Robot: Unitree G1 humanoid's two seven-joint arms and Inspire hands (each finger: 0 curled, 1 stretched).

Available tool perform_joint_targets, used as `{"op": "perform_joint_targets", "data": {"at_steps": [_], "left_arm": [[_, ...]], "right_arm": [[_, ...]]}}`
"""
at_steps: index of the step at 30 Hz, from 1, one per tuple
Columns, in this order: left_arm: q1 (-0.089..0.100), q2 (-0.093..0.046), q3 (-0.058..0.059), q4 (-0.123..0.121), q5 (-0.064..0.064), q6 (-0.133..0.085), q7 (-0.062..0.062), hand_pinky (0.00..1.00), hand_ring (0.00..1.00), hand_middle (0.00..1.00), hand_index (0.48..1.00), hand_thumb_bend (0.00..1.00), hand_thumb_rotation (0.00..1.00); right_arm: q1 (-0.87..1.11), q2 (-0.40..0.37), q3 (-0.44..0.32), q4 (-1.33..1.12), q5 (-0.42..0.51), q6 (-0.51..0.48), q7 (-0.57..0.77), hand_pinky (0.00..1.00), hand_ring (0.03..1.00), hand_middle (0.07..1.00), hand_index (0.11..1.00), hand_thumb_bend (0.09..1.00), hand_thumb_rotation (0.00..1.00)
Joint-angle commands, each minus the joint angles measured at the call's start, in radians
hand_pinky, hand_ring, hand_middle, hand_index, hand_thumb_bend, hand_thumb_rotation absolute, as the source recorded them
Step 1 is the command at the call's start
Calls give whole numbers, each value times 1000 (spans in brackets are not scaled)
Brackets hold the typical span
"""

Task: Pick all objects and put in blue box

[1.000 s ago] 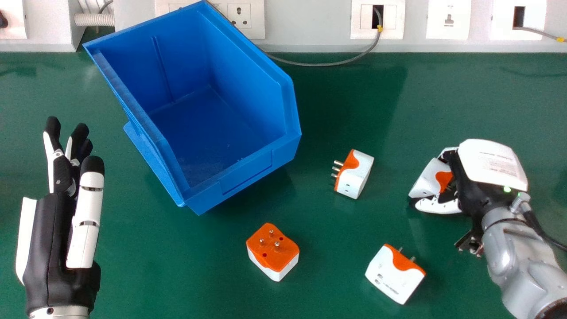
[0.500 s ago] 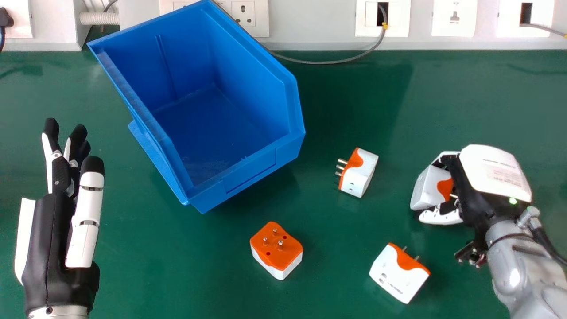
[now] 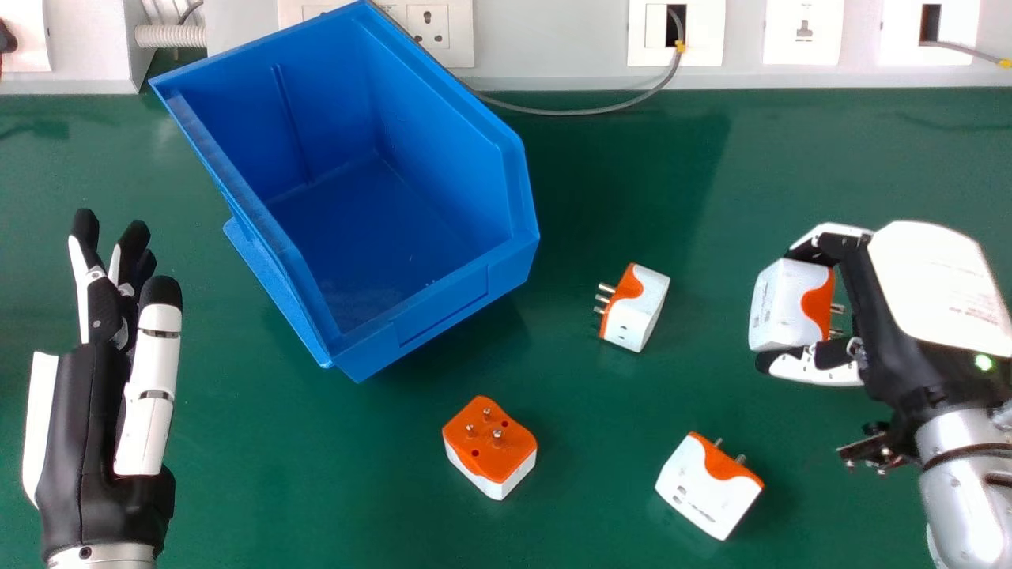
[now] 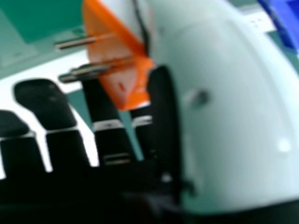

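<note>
One blue box (image 3: 451, 296). Four orange-and-white adapters: three on green tabletop (image 3: 316, 474), one clasped between fingers of right hand (image 3: 893, 316). Left hand (image 3: 91, 427) idle, fingers extended.

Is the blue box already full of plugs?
No, the blue box has none in it, and three plugs lie on the green table.

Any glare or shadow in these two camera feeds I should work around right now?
Head view: a broad dark patch, shadow or reflection, on the table right of the blue box; strong light washes out the white back of the right hand. Right hand view: a small glint on the thumb, near-black along the bottom edge.
</note>
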Motion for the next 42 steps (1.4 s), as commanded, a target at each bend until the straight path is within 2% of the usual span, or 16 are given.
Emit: {"op": "perform_joint_targets", "data": {"at_steps": [1, 3, 10, 12, 16, 20, 22, 24, 26, 31, 34, 36, 38, 41, 42], "left_arm": [[9, 4, 4, -20, 6, -19, -1, 1000, 1000, 994, 994, 274, 841], [12, 4, 2, -21, 9, -19, -1, 1000, 1000, 998, 999, 280, 844], [13, -2, -1, -18, 21, -24, 5, 1000, 998, 994, 996, 288, 856], [12, -4, -2, -19, 24, -24, 6, 1000, 996, 990, 992, 285, 857], [9, -7, -7, -25, 43, -20, 14, 1000, 991, 983, 981, 278, 853], [1, -11, -13, -23, 43, -15, 18, 1000, 994, 983, 974, 244, 855], [-2, -10, -16, -20, 48, -16, 20, 1000, 996, 984, 973, 231, 839], [-3, -8, -18, -16, 52, -22, 20, 1000, 999, 990, 978, 256, 856], [-1, -8, -19, -21, 63, -20, 27, 1000, 1000, 993, 983, 262, 866], [10, -7, -19, -39, 74, -11, 35, 1000, 1000, 997, 985, 264, 875], [16, -7, -19, -46, 75, -8, 36, 1000, 1000, 998, 985, 268, 874], [20, -8, -19, -47, 77, -14, 36, 1000, 1000, 995, 984, 265, 875], [24, -8, -20, -48, 85, -19, 40, 1000, 1000, 995, 984, 265, 888], [28, -6, -20, -50, 89, -19, 40, 1000, 1000, 994, 982, 257, 904], [30, -7, -20, -53, 91, -16, 42, 1000, 1000, 994, 983, 250, 907]], "right_arm": [[9, -5, -34, -83, -18, -25, -7, 50, 85, 134, 189, 330, 21], [19, -6, -44, -122, -11, -59, -10, 46, 79, 127, 180, 356, 4], [23, 20, -39, -251, -12, -117, 46, 48, 80, 134, 177, 323, 13], [10, 38, -24, -266, -2, -153, 48, 41, 73, 126, 171, 315, 8], [-29, 71, 6, -277, 6, -212, 73, 38, 69, 120, 166, 308, 0], [-102, 126, 64, -246, -3, -238, 112, 42, 74, 125, 172, 321, 0], [-142, 153, 92, -220, -6, -244, 131, 45, 77, 129, 176, 332, 0], [-182, 181, 120, -194, -15, -238, 150, 48, 81, 134, 180, 324, 0], [-225, 208, 147, -161, -24, -236, 164, 50, 84, 139, 185, 310, 0], [-319, 279, 186, -46, 4, -272, 167, 67, 103, 168, 210, 246, 1], [-372, 326, 204, 4, 9, -256, 188, 65, 105, 167, 209, 207, 30], [-407, 361, 214, 39, 1, -250, 174, 71, 114, 178, 220, 233, 9], [-444, 387, 225, 79, -8, -252, 159, 60, 102, 163, 194, 234, 2], [-498, 414, 238, 133, -20, -255, 149, 57, 101, 163, 190, 246, 0], [-518, 422, 243, 148, -25, -246, 155, 67, 116, 180, 215, 253, 0]]}}
